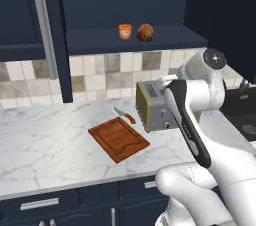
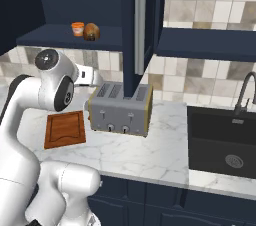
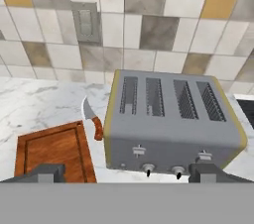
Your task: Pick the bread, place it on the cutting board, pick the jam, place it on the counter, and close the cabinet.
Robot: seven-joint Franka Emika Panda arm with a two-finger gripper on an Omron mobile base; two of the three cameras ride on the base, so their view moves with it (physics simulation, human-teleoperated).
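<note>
Marble counter (image 1: 50, 145) runs under dark blue cabinets, with tiles behind. Down low over it hangs the claw (image 3: 126, 172), its two fingers spread wide and holding nothing. Right below and ahead of the claw sits the toaster (image 3: 173, 124). The cutting board (image 3: 52, 151) lies to the claw's left, bare, with a knife (image 3: 93, 119) beside it. The bread (image 1: 145, 32) is far up above the claw, on the open cabinet (image 1: 150, 40) shelf, just beside the jam (image 1: 125, 31). The claw must climb high, past the shelf edge.
</note>
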